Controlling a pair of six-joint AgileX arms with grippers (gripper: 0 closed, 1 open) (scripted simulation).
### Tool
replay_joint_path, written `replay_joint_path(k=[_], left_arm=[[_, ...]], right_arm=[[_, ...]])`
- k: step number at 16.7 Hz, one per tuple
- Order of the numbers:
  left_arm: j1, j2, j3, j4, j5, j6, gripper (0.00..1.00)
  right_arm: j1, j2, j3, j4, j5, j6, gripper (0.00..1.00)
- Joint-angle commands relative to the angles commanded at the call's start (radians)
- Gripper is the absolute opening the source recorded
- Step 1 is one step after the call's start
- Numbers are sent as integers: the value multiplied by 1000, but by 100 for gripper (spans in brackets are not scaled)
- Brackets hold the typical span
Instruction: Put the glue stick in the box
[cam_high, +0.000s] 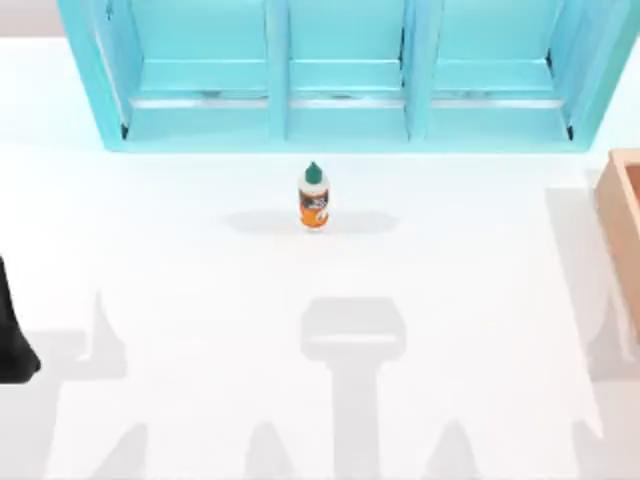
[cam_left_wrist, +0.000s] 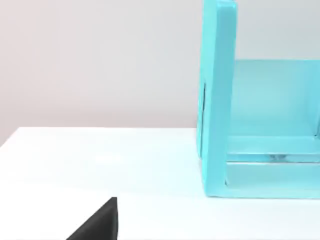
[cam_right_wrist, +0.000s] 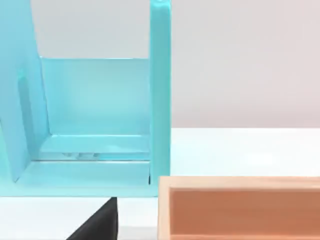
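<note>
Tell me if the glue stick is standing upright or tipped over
Upright: the glue stick stands on the table, green cap above its orange label.

open table (cam_high: 200, 300) around glue stick (cam_high: 314, 196) | shelf unit (cam_high: 340, 75) just behind

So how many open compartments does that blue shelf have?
3, side by side in the cyan shelf along the table's far edge: left, middle and right. The glue stick stands in front of the middle one.
</note>
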Motion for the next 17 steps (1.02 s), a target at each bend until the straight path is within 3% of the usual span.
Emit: replay_joint_path(k=[8, 17], left_arm=[[0, 0, 0, 0, 0, 0, 100], [0, 0, 0, 0, 0, 0, 100]], right_arm=[[98, 202, 86, 70, 77, 30, 100], [435, 963, 424, 344, 402, 139, 100]])
